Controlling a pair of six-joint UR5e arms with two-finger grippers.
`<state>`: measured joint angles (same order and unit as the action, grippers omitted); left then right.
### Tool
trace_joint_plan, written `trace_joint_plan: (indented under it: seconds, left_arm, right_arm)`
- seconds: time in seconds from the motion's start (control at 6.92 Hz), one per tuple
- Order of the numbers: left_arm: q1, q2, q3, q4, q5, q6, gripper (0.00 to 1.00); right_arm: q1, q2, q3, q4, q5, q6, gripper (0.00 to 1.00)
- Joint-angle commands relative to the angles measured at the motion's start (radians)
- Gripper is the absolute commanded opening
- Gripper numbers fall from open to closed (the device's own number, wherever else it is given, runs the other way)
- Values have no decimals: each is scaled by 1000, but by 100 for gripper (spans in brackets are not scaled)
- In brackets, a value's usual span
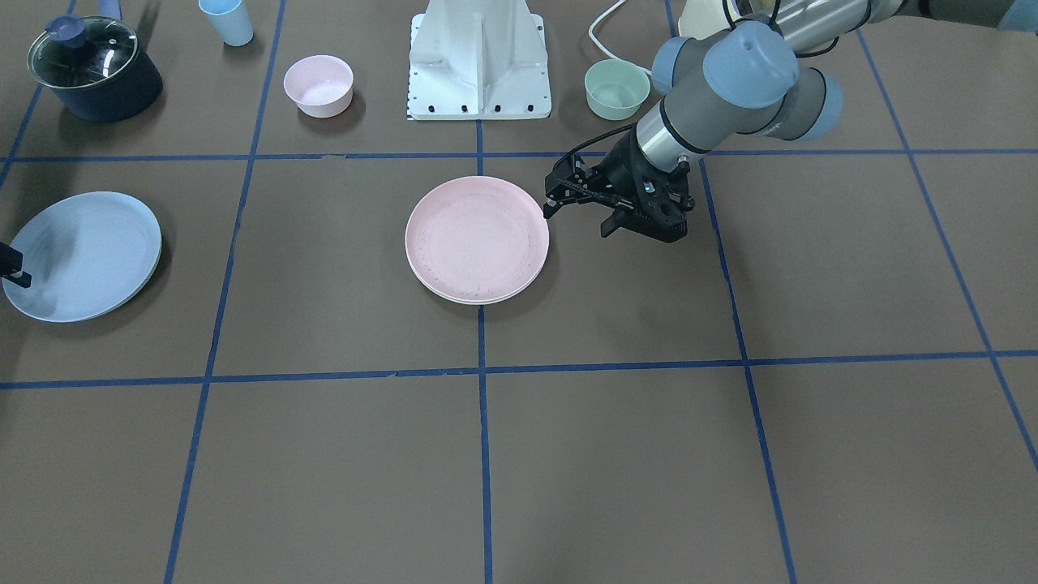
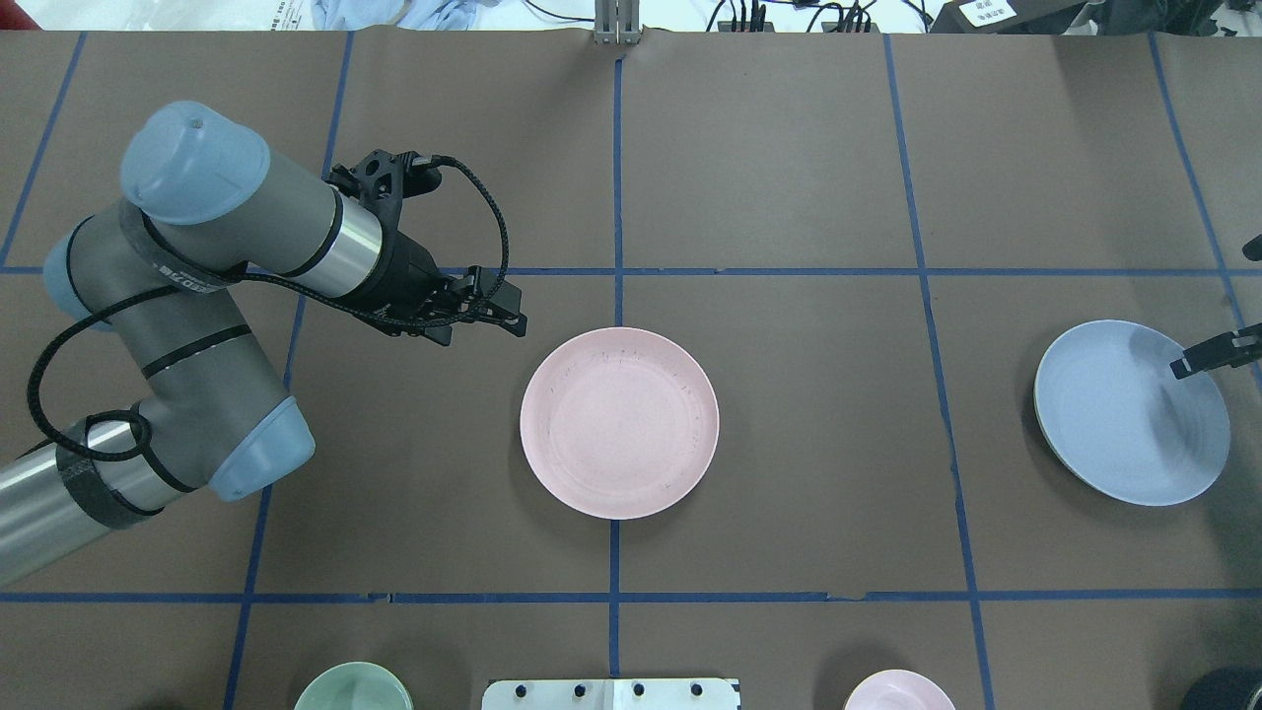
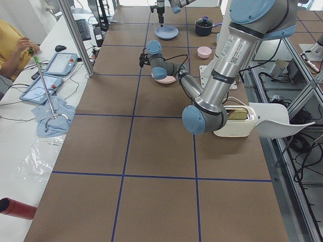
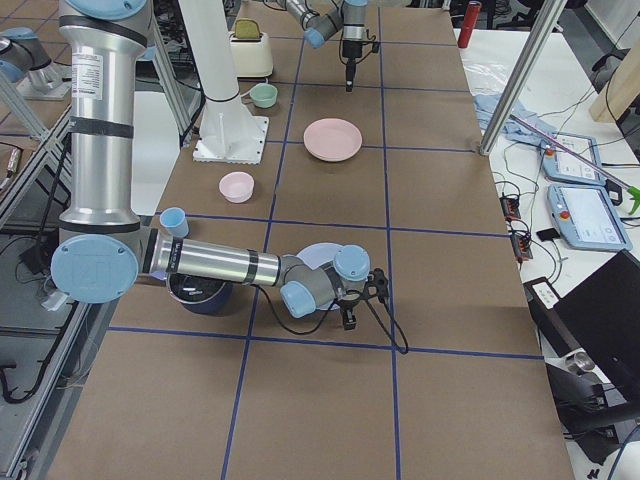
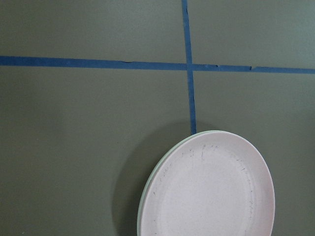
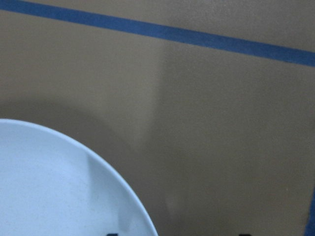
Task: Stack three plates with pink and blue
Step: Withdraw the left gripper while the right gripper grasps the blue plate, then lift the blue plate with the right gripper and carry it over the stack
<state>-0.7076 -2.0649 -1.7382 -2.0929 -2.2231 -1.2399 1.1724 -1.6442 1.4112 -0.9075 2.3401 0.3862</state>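
Note:
The pale pink plate lies at the table's middle on top of the cream-white plate, of which only a thin rim shows. It also shows in the overhead view and the left wrist view. My left gripper is open and empty, just beside the pink plate's rim on the robot's left. The light blue plate lies alone on the robot's right. My right gripper is open at its far outer rim, with one fingertip over the plate.
Along the robot's side stand a dark pot with a glass lid, a small light blue cup, a small pink bowl, the white robot base and a mint-green bowl. Blue tape lines grid the brown table.

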Motion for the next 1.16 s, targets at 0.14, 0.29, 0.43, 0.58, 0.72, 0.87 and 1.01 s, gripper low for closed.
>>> trace_joint_plan:
  seconds: [0.14, 0.29, 0.43, 0.58, 0.72, 0.87, 1.01]
  left_arm:
    - [-9, 8, -23, 1, 0, -1, 100]
    - [-10, 31, -44, 1, 0, -1, 100]
    - [-10, 54, -73, 1, -1, -1, 100]
    - [-18, 67, -95, 1, -1, 0, 100]
    - [-38, 92, -116, 2, -4, 11, 100]
    - [-59, 147, -162, 2, -6, 46, 100]
    - [-90, 211, -197, 2, -19, 118, 100]
  right_arm:
    - [-11, 9, 20, 6, 69, 33, 0]
    - [-8, 9, 47, 7, 94, 99, 0]
    - [-8, -8, 117, 7, 99, 137, 0]
    - [-8, -25, 200, 6, 128, 187, 0]
    - [-17, -13, 263, 7, 140, 311, 0]
    - [-57, 9, 329, 7, 139, 439, 0]
    - [-101, 86, 348, 7, 137, 580, 0]
